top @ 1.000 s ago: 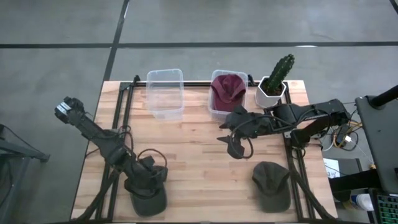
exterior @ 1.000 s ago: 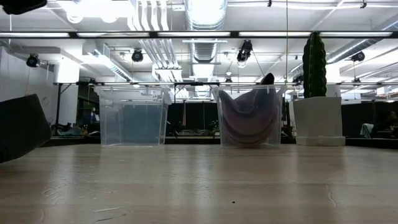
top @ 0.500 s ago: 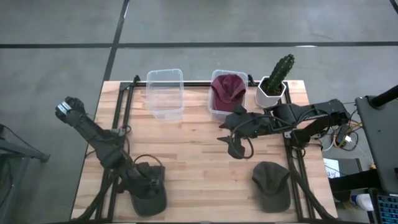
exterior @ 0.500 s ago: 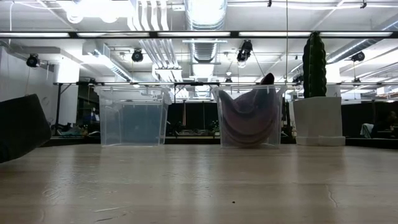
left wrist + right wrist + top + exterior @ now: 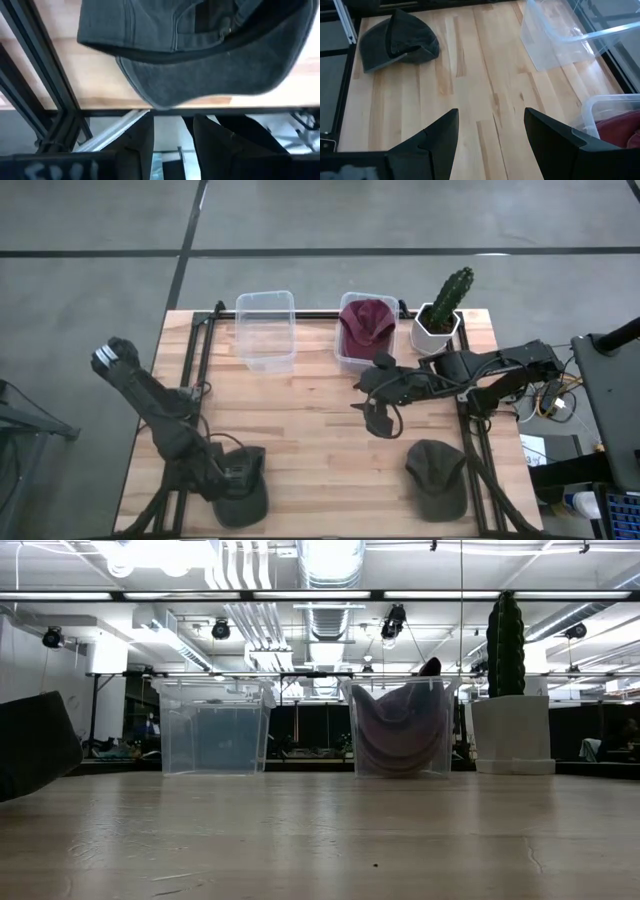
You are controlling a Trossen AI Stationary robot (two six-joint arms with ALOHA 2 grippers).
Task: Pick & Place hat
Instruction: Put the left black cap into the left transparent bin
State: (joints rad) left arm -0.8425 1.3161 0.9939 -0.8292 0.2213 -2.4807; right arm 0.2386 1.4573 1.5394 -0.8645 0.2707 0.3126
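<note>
A dark grey hat (image 5: 243, 498) lies on the table's near-left corner, and its brim (image 5: 210, 80) reaches the near edge. My left gripper (image 5: 232, 478) hangs low over this hat. In the left wrist view it (image 5: 172, 135) is open by a narrow gap, the fingertips just short of the brim's edge. A second dark hat (image 5: 437, 477) lies crown up at the near right. My right gripper (image 5: 377, 418) is open above the table's middle right. In the right wrist view it (image 5: 491, 130) faces bare wood, with the left hat (image 5: 397, 40) far ahead.
A clear empty bin (image 5: 266, 330) and a clear bin holding a maroon hat (image 5: 367, 326) stand at the far edge, beside a potted cactus (image 5: 443, 310). Bare wood lies between the arms. Black frame rails (image 5: 198, 350) run along both table sides.
My left arm has folded down toward the table's near edge, and its gripper has sunk lower over the near-left hat. The hat stays where it was. My right gripper has kept nearly still.
</note>
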